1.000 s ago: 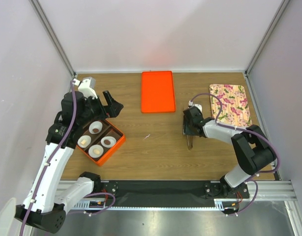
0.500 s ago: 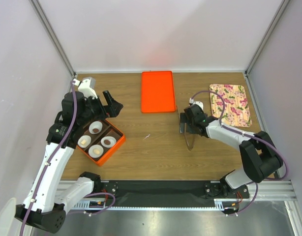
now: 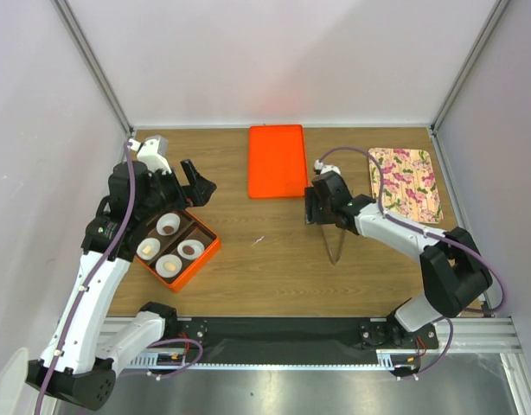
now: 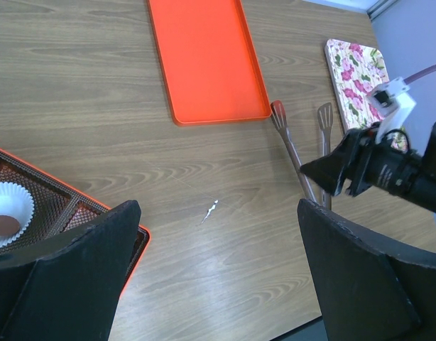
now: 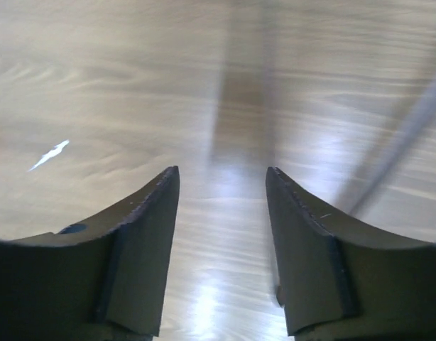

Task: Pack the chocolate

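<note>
An orange box [image 3: 203,256] with four compartments sits at the left. Each compartment holds a white paper cup. One cup holds a dark brown chocolate [image 3: 189,250] and another a pale tan chocolate [image 3: 146,249]. A brown chocolate [image 4: 1,226] in its cup shows at the left edge of the left wrist view. My left gripper [image 3: 197,187] is open and empty, above the table just beyond the box. My right gripper [image 3: 311,207] is open and empty, low over bare wood beside the tongs [image 3: 335,242]. In the right wrist view its fingers [image 5: 143,241] frame only the table.
A flat orange tray [image 3: 278,161] lies at the back centre. A floral plate [image 3: 405,181] lies at the back right and looks bare. The tongs also show in the left wrist view [image 4: 297,158]. A small white scrap [image 3: 259,241] lies mid-table.
My right gripper has moved left and away from me, towards the orange tray's near corner. The tongs still lie partly covered. The left arm has not moved.
</note>
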